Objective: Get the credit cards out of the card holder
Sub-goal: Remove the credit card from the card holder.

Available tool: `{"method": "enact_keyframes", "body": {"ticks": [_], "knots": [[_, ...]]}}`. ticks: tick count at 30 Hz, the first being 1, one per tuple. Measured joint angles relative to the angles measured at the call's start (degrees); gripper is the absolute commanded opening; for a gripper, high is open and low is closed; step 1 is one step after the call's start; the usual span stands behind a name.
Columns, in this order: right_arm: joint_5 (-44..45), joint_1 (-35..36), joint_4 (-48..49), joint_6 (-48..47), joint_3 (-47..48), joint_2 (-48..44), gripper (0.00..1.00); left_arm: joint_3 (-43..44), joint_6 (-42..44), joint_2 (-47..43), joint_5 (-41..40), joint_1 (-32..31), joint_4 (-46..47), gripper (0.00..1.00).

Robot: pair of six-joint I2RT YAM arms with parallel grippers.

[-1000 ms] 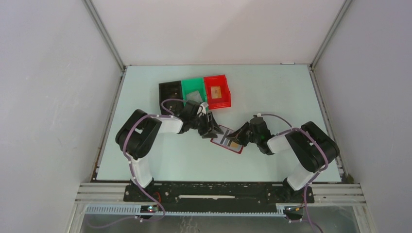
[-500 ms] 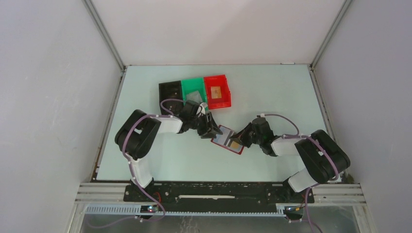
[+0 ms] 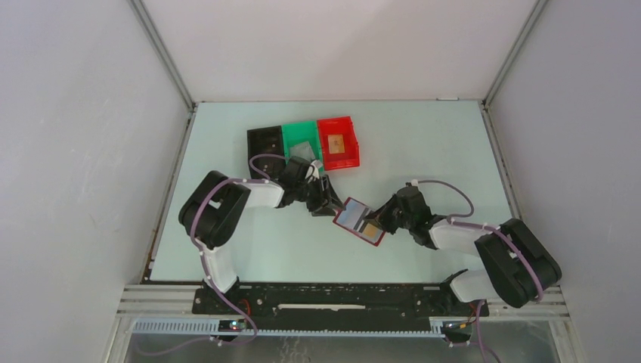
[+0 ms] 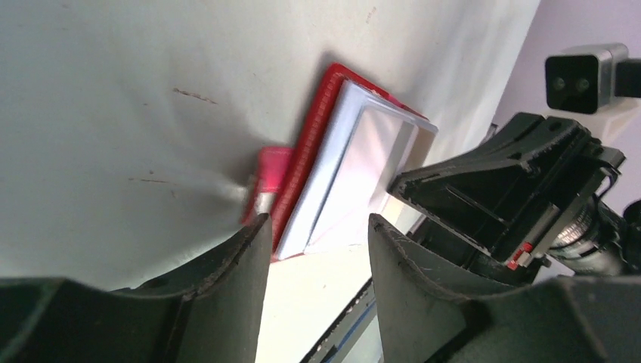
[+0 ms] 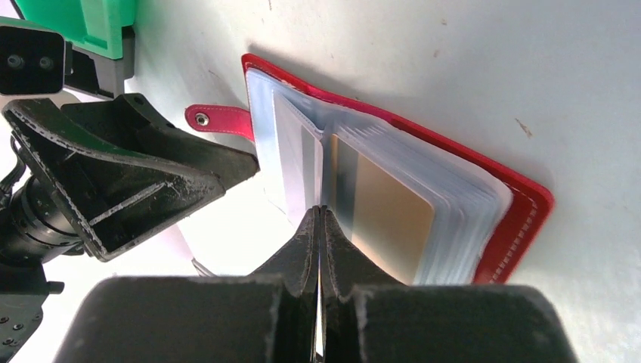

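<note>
The dark-red card holder lies open on the table between my two grippers, its clear sleeves up. In the right wrist view a tan-and-grey card shows in its sleeves, and the strap tab points at the left gripper. My right gripper is shut, jaws pinched on a thin edge at the middle of the sleeves, apparently a card. My left gripper is open, with its fingers straddling the holder's strap-side edge. In the top view it sits at the holder's left and the right gripper at the holder's right.
A black bin, a green bin and a red bin stand in a row behind the left arm. A grey card lies in the green bin and a tan card in the red one.
My right arm has drawn back to the right. The card holder has shifted and turned slightly with it. The left gripper has stayed at the holder's left edge.
</note>
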Motion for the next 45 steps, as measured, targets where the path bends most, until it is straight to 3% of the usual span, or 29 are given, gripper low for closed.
{"method": "enact_keyframes", "body": {"ticks": [19, 28, 30, 37, 45], "knots": [[1.0, 0.0, -2.2, -0.6, -2.6, -4.0, 0.0, 0.0, 1.7, -1.9, -0.9, -0.3, -1.9, 0.57], [0.3, 0.0, -1.2, -0.5, -2.6, -3.1, 0.0, 2.6, 3.5, -2.6, 1.8, -4.6, -2.0, 0.57], [-0.2, -0.2, -0.9, -0.5, -2.6, -2.7, 0.06, 3.2, 3.6, -1.9, 2.3, -5.5, -1.7, 0.56], [-1.2, -0.5, 0.6, 0.4, -2.8, -2.1, 0.39, 3.2, 3.3, 2.2, 2.8, -5.7, -1.7, 0.56], [-1.4, -0.9, 2.8, 1.8, -3.6, -2.8, 0.44, 3.2, 3.3, 2.5, 3.5, -5.6, -1.2, 0.56]]}}
